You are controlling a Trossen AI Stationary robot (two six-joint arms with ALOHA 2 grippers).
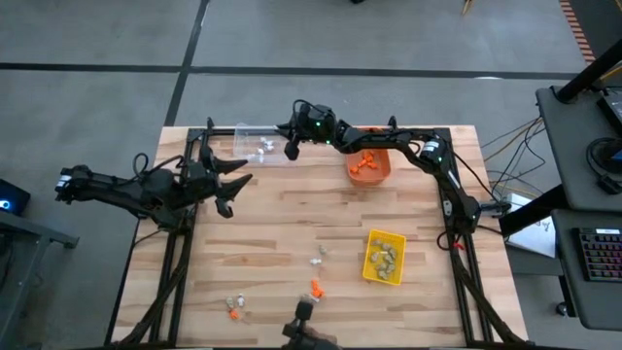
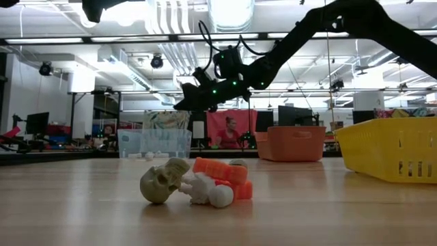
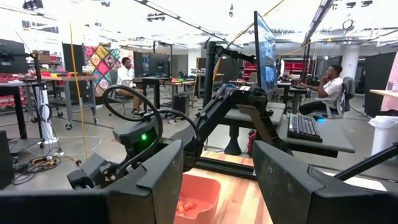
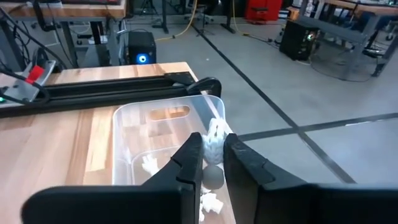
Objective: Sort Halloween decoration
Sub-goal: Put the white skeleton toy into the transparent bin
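My right gripper [image 1: 291,149] reaches across the far side of the table and hangs above the clear bin [image 1: 255,144], shut on a small white trinket [image 4: 216,132]. Other white trinkets [image 4: 149,163] lie on the bin's bottom. My left gripper [image 1: 229,187] stands open at the table's left, raised and holding nothing; its fingers [image 3: 155,186] frame the left wrist view. Loose orange, white and tan trinkets lie near the front edge [image 1: 314,287] [image 1: 233,307] [image 1: 319,256]; close up they show as a tan skull [image 2: 164,181] beside orange [image 2: 222,172] and white [image 2: 212,195] pieces. My right gripper pinches the white trinket [image 4: 216,132] between its two fingertips [image 4: 190,154]. The fingers reach in about level from the table's right. The trinket sticks out past the tips and hangs clear above the clear bin's inside [image 4: 155,134].
An orange bin [image 1: 369,165] with orange pieces stands at the far right of centre, under the right arm. A yellow bin [image 1: 384,258] with tan pieces stands at the front right. Bare wood lies in the table's middle. People sit in the room beyond.
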